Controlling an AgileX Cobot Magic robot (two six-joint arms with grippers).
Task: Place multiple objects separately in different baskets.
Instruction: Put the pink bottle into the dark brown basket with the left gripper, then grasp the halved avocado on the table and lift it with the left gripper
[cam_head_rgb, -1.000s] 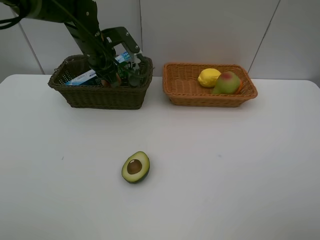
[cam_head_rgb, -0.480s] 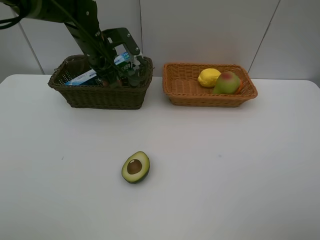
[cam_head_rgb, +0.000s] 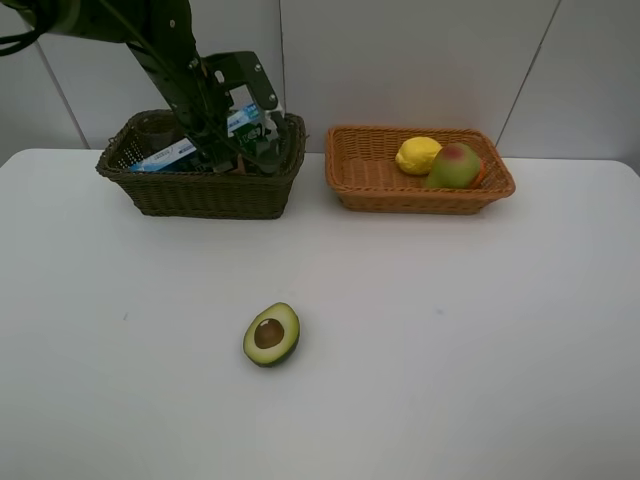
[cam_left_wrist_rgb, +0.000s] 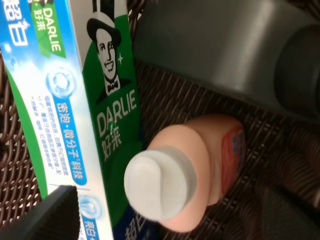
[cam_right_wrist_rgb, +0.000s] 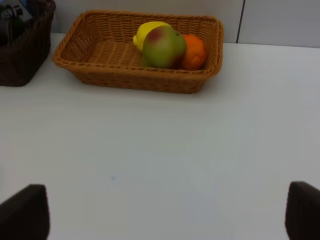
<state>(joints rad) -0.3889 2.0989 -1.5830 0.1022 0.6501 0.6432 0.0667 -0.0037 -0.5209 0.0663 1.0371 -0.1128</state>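
A: What is changing at the dark basket (cam_head_rgb: 200, 190)?

B: The left claw (cam_left_wrist_rgb: 165, 222) is spreading wide. A second ago it was half closed down among the things in there, and now its fingers (cam_left_wrist_rgb: 52, 215) are standing clear on either side of the pink bottle (cam_left_wrist_rgb: 192, 172). It is released, grasping nothing.

A: So the bottle is dropped off?

B: It is looking that way. The bottle is lying on the wicker floor of the dark basket, resting against the toothpaste box (cam_left_wrist_rgb: 75, 100), with the dark bottle (cam_left_wrist_rgb: 225, 55) just beside it. The arm is still sitting at about the same height over the basket as it was.

A: And the right claw (cam_right_wrist_rgb: 160, 217)?

B: It is hanging open over bare counter (cam_head_rgb: 450, 330), holding nothing, facing the light basket (cam_right_wrist_rgb: 125, 75). The lemon (cam_right_wrist_rgb: 147, 31), pear (cam_right_wrist_rgb: 162, 47) and orange (cam_right_wrist_rgb: 194, 50) are sitting together at one end of it.

A: What is that leaving?

B: Only the avocado half (cam_head_rgb: 271, 334) is lying out on the counter, well apart from both baskets, cut face up. I am judging it belongs with the fruit, so it is the last piece, and either arm is free to fetch it.
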